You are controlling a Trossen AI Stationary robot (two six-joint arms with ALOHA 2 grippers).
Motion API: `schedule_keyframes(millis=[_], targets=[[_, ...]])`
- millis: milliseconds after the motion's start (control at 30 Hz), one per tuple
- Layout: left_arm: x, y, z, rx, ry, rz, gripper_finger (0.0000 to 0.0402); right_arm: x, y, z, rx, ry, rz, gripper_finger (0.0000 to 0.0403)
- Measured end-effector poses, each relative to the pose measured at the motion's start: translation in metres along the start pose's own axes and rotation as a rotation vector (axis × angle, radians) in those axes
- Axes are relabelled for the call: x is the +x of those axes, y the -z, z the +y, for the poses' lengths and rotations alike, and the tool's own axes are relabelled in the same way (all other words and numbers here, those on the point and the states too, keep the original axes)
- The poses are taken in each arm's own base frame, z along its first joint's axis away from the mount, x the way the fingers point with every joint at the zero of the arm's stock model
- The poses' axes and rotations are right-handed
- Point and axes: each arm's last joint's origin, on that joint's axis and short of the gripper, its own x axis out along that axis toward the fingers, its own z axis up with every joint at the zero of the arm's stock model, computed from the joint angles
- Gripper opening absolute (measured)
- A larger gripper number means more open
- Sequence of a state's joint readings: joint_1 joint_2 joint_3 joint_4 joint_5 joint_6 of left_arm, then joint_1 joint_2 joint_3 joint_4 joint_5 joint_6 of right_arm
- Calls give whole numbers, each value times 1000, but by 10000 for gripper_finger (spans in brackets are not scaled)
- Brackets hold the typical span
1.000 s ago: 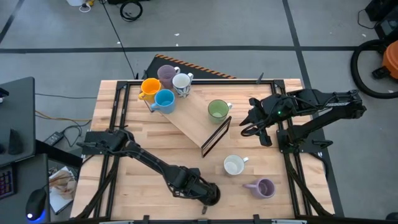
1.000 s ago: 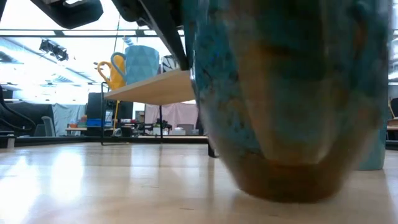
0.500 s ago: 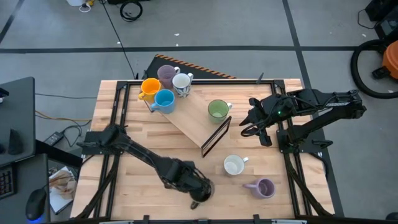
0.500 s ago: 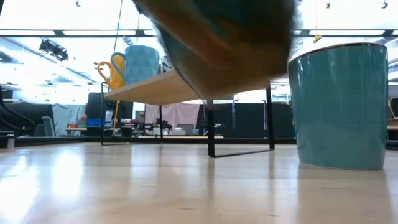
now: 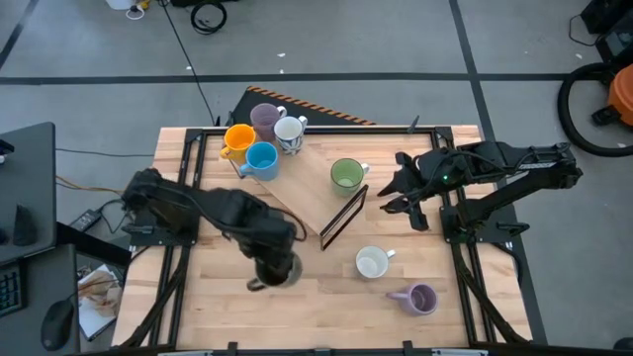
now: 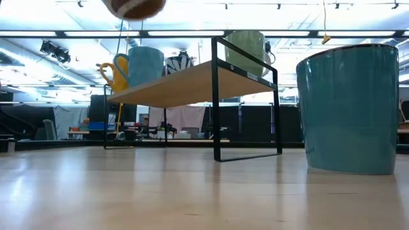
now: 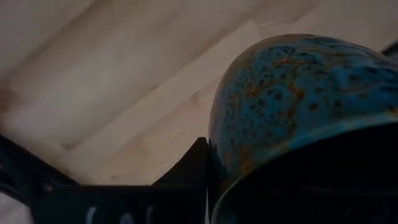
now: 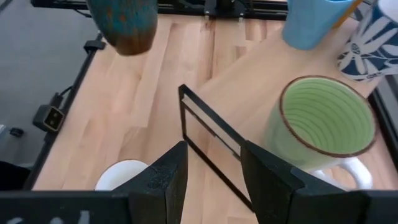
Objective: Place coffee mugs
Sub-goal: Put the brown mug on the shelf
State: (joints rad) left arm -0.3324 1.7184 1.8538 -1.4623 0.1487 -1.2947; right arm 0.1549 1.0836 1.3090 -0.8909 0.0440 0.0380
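Observation:
My left gripper [image 5: 275, 259] is shut on a dark blue-and-brown speckled mug [image 8: 121, 25], high over the table's near left part. Only the mug's base [image 6: 134, 6] shows in the low view. A wooden rack [image 5: 302, 193] carries the orange mug [image 5: 237, 140], a lavender mug [image 5: 264, 119], the patterned mug [image 5: 289, 133], the light blue mug [image 5: 262, 158] and the green mug [image 5: 346, 175]. A white mug [image 5: 372, 262] stands on the table. A second lavender mug [image 5: 420, 299] stands upright. My right gripper [image 5: 389, 194] hangs open to the right of the green mug [image 8: 320, 124]. My left gripper holds the dark mug at its upper part, near the rim [image 7: 249, 168], coming from above. One finger [image 7: 186, 180] lies against the outer wall; the other is hidden by the mug. The mug hangs upright and lifted clear, with its handle [image 5: 255, 285] sticking out sideways.
The rack stands on thin black legs [image 6: 216, 102], running diagonally from the far left toward the table's middle. A teal straight-walled vessel [image 6: 348, 108] stands close to the low camera. Bare wood shows on the near left [image 5: 208, 297].
My left gripper has risen with the dark mug and moved from the near edge toward the left and far side. The mug stood on the table right before the low camera; now it is lifted clear, at the top of that view. The right arm has kept still.

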Motion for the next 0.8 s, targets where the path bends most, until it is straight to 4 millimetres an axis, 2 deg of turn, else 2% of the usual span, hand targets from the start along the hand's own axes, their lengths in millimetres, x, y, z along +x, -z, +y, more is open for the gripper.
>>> schedule_keyframes(millis=[200, 400, 500, 600, 800], targets=[[-33, -9, 23, 135, 35, -106, 42, 1, 0, -2, -21, 63, 1, 154], [-61, -32, 51, 205, 26, -263, 42, 3, -2, -8, 71, 139, -17, 154], [-67, -47, 62, 233, -13, -307, 42, 5, -4, -11, 109, 172, -32, 154], [-68, -67, 71, 168, -23, -314, 42, 6, -7, -13, 131, 181, -57, 154], [-71, -105, 82, 66, 61, -323, 42, 8, -10, -13, 136, 174, -85, 154]])
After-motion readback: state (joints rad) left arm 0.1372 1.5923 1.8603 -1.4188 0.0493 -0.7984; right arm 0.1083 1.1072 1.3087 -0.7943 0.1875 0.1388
